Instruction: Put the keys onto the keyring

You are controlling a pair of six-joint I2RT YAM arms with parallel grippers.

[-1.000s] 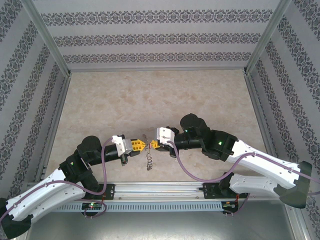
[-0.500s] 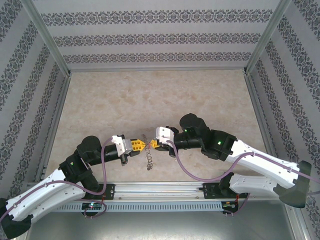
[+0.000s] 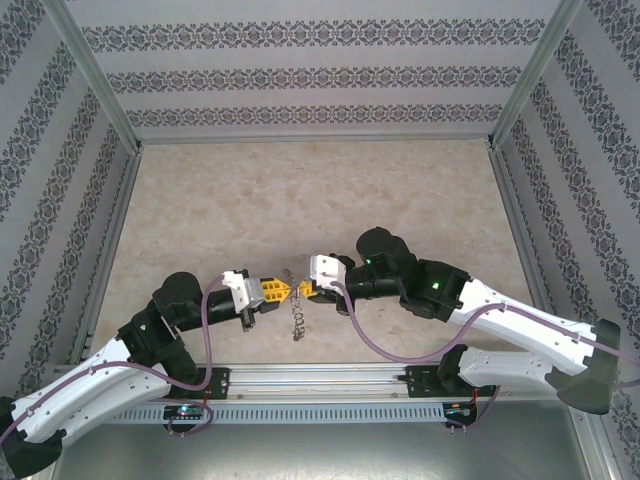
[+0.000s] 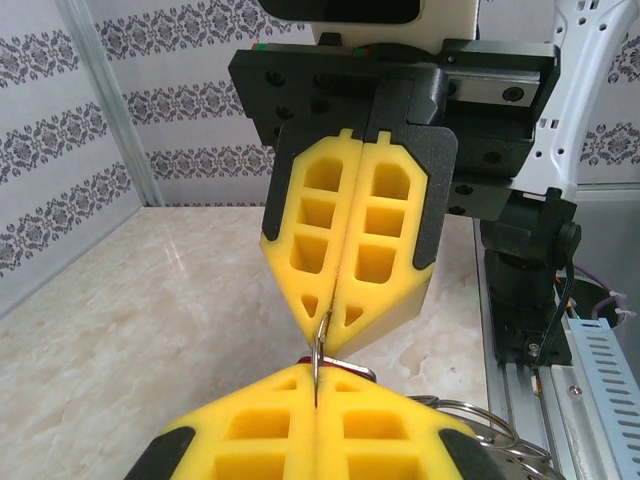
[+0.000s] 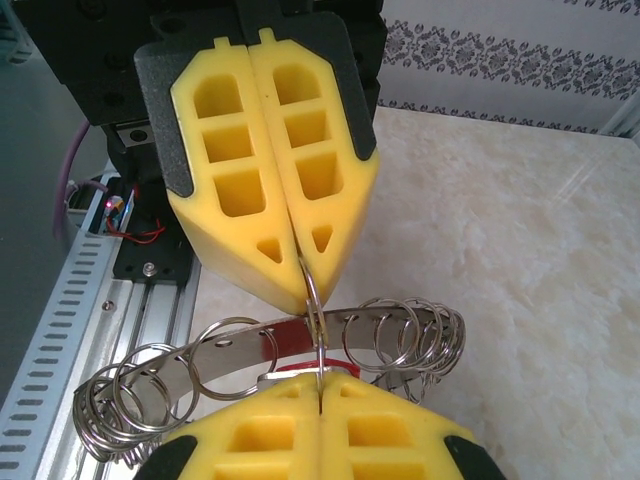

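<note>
My left gripper (image 3: 284, 292) and right gripper (image 3: 304, 291) meet tip to tip above the near middle of the table. Both are shut on the same thin wire loop (image 5: 315, 320) of the keyring. The keyring's flat grey band (image 5: 225, 350) runs across below the tips, with several wire loops (image 5: 410, 335) threaded along it. In the top view it hangs down as a small cluster (image 3: 297, 319). A small red key (image 5: 300, 369) sits just behind my right gripper's (image 5: 320, 388) tips. In the left wrist view that red key (image 4: 312, 357) peeks out above my left gripper (image 4: 318, 385), and the loop (image 4: 320, 345) runs up into the right gripper (image 4: 330, 318).
The marble tabletop (image 3: 300, 200) stretches away behind the grippers. A slotted metal rail (image 3: 320, 378) runs along the near edge, just below the hanging rings. Patterned walls and a metal frame (image 3: 110, 170) close in the sides.
The right arm has edged slightly to the left. The hanging rings have swayed a little. Both grippers stay shut on the loop.
</note>
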